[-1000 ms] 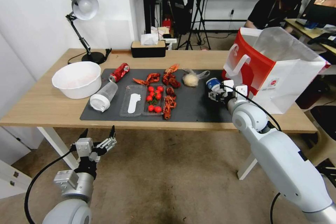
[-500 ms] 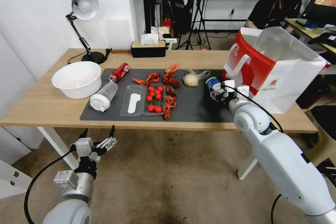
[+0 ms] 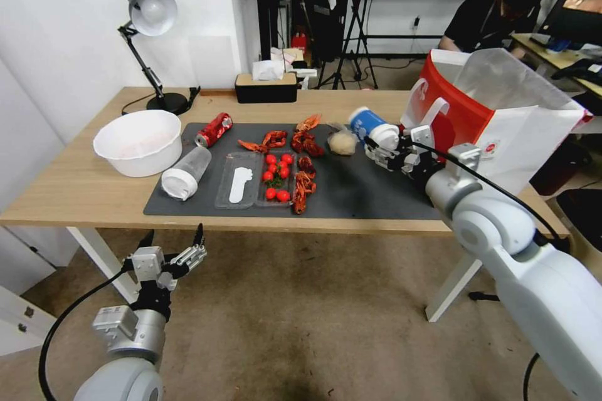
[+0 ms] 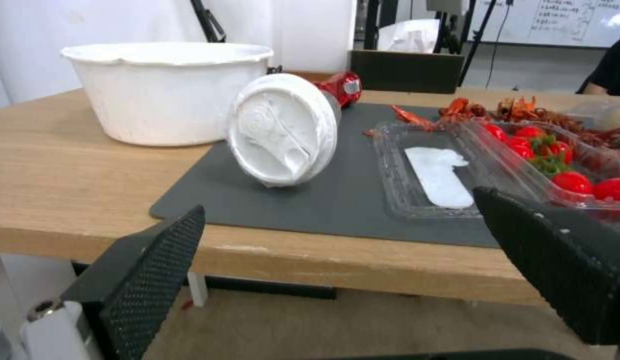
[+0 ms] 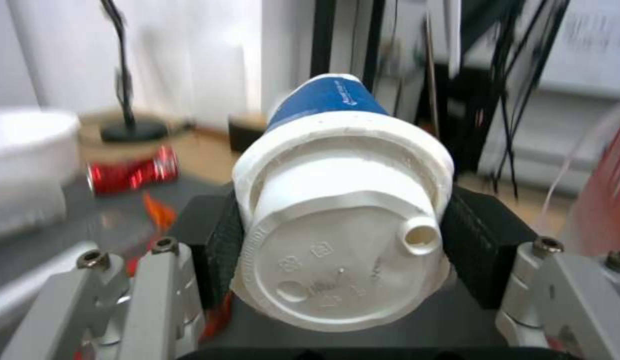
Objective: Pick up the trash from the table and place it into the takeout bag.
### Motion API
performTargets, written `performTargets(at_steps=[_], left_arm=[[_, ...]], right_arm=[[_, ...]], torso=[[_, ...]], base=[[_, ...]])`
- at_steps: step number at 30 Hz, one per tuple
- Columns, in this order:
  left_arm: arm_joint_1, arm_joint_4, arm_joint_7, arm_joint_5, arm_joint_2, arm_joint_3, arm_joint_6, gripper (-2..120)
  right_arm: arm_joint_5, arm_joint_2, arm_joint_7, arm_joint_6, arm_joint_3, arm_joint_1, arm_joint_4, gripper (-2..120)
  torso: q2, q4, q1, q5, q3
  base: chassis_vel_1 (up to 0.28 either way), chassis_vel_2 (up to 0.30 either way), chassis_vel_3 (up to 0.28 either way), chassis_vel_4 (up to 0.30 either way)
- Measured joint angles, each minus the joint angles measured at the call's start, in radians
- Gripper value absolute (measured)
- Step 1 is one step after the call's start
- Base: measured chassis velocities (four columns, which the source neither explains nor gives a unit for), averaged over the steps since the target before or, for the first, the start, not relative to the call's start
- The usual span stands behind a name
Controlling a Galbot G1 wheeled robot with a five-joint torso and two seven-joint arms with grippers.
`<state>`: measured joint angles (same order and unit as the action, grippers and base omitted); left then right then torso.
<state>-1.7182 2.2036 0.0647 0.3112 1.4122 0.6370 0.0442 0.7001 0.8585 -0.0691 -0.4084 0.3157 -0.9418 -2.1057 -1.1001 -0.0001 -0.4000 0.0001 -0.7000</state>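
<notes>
My right gripper (image 3: pixel 380 143) is shut on the small blue-white lidded cup (image 3: pixel 369 123), holding it tilted in the air above the dark mat (image 3: pixel 357 191), just left of the red-and-white takeout bag (image 3: pixel 495 119). The right wrist view shows the cup's white lid (image 5: pixel 343 250) clamped between the black pads (image 5: pixel 220 245). On the mat lie the frosted plastic cup (image 3: pixel 185 172) (image 4: pixel 283 130) on its side, the dented red can (image 3: pixel 214 130) (image 4: pixel 342 87) and the clear bag with a beige lump (image 3: pixel 342 141). My left gripper (image 3: pixel 172 243) (image 4: pixel 343 260) is held open in front of the table's (image 3: pixel 75 191) front edge.
A large white basin (image 3: pixel 138 141) (image 4: pixel 167 90) stands at the left of the table. A clear tray with cherry tomatoes (image 3: pixel 257 178) (image 4: pixel 490 160) and red crayfish shells (image 3: pixel 304 160) lie mid-mat. A desk lamp (image 3: pixel 147 19) and tissue box (image 3: pixel 265 86) stand at the back.
My right gripper has lifted the blue-white cup off the mat, raising it up and a little left beside the bag. The left arm has barely moved.
</notes>
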Motion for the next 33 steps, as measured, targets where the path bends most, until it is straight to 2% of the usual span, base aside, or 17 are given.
performTargets(at_steps=[2,6,11,12,16,19,21,25,26,30,33], left_arm=[[0.0,0.0,0.0,0.0,0.0,0.0,-0.003,100],[0.0,0.0,0.001,0.0,0.0,0.0,-0.006,100],[-0.001,0.0,0.002,0.0,0.0,-0.002,-0.009,100],[-0.001,0.0,0.002,0.0,0.0,-0.002,-0.009,100],[-0.006,0.006,0.01,0.001,-0.001,-0.001,-0.014,100],[-0.009,0.01,0.01,0.001,-0.002,0.0,-0.014,100],[-0.009,0.011,0.01,0.002,-0.003,0.0,-0.014,100],[-0.009,0.012,0.01,0.002,-0.003,-0.003,-0.013,100],[-0.009,0.012,0.01,0.002,-0.003,-0.003,-0.013,100],[-0.01,0.014,0.011,0.002,-0.002,-0.004,-0.013,100],[-0.011,0.014,0.012,0.002,-0.002,-0.003,-0.013,100]], right_arm=[[-0.004,-0.013,0.004,0.064,0.047,-0.009,-0.03,61],[-0.003,-0.044,-0.045,0.112,0.101,-0.001,-0.064,61],[0.013,-0.095,-0.178,0.117,0.156,0.044,-0.078,61],[0.013,-0.095,-0.178,0.117,0.156,0.044,-0.078,61],[0.075,-0.14,-0.396,0.028,0.214,0.102,-0.054,61],[0.108,-0.149,-0.439,-0.025,0.239,0.107,-0.028,61],[0.12,-0.151,-0.449,-0.047,0.246,0.107,-0.009,61],[0.126,-0.136,-0.432,-0.066,0.249,0.102,0.059,78],[0.126,-0.136,-0.432,-0.066,0.249,0.102,0.059,78],[0.103,-0.121,-0.411,-0.062,0.239,0.098,0.075,96],[0.099,-0.118,-0.402,-0.059,0.234,0.098,0.076,99]], torso=[[0.0,0.0001,0.0,-0.0001,0.0],[0.0,0.0001,0.0,0.0,0.0],[0.0,0.0,0.0,-0.0001,0.0],[0.0,0.0,0.0,-0.0001,0.0],[0.0,0.0001,0.0,-0.0002,0.0],[0.0,0.0001,0.0,0.0,0.0],[0.0,0.0,0.0,0.0,0.0],[0.0,0.0001,0.0,0.0002,0.0],[0.0,0.0001,0.0,0.0002,0.0],[0.0,0.0001,0.0,-0.0002,0.0],[0.0,0.0001,0.0,-0.0002,0.0]], base=[[0.0,0.0,0.0,0.0],[0.0,0.0,0.0,0.0],[0.0,0.0,0.0,0.0],[0.0,0.0,0.0,0.0],[0.0,0.0,0.0,0.0],[0.0,0.0,0.0,0.0],[0.0,0.0,0.0,0.0],[0.0,0.0,0.0,0.0],[0.0,0.0,0.0,0.0],[0.0,0.0,0.0,0.0],[0.0,0.0,0.0,0.0]])
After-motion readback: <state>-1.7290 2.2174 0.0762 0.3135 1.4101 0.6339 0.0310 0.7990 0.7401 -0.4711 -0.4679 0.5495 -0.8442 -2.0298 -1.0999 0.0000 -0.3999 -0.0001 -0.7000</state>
